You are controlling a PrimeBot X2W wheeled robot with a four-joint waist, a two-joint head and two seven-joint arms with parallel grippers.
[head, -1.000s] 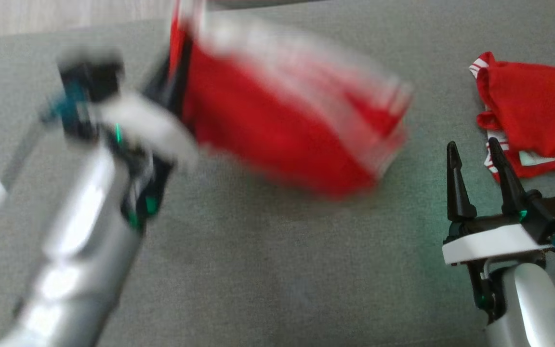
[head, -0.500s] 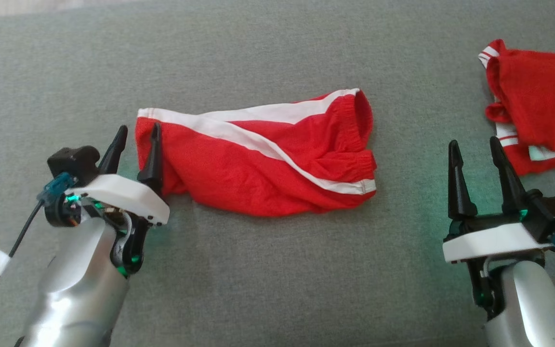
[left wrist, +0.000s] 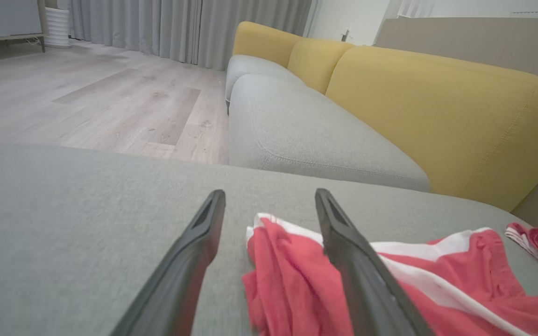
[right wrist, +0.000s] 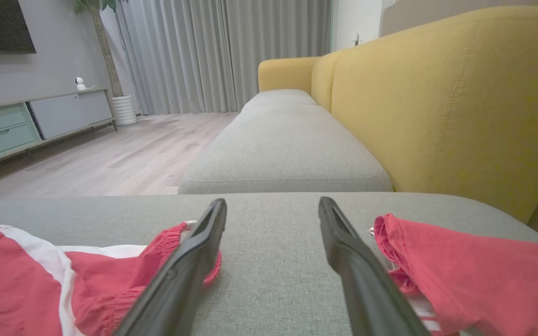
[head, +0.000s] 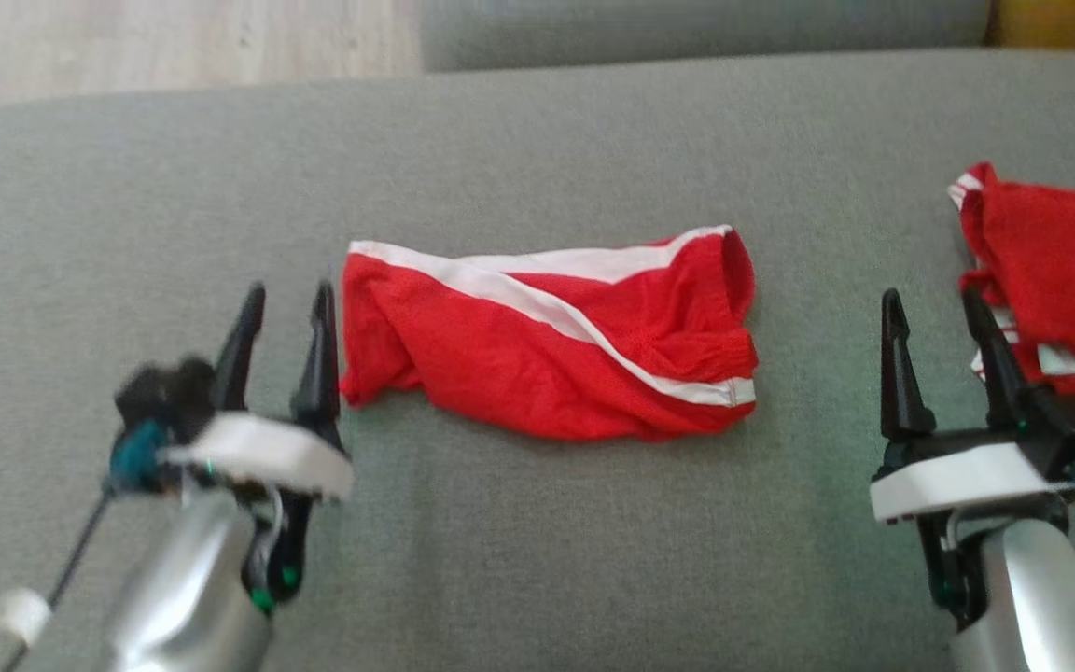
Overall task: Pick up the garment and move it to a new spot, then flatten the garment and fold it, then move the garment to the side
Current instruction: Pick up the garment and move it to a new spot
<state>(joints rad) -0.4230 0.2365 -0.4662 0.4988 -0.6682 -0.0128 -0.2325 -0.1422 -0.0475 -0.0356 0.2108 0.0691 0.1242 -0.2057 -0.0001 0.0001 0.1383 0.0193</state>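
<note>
Red shorts with white stripes (head: 547, 341) lie crumpled on the grey cushion (head: 537, 541), waistband toward the right. My left gripper (head: 287, 297) stands open just left of the shorts' left end, holding nothing; in the left wrist view the shorts (left wrist: 297, 280) lie behind its right finger (left wrist: 357, 261). My right gripper (head: 931, 301) is open, between the shorts and the second red garment (head: 1051, 271). In the right wrist view the shorts (right wrist: 31, 280) are at the lower left and the second garment (right wrist: 474, 275) at the lower right.
The second red garment with white trim lies bunched at the cushion's right edge. Behind the cushion runs a grey sofa seat (right wrist: 283, 144) with a yellow backrest (right wrist: 446, 98). Wooden floor (head: 174, 42) borders the cushion's far left corner.
A second ago the left gripper held the shorts up in a blur; they now lie on the cushion and the gripper is open beside them. The head camera has tilted since.
</note>
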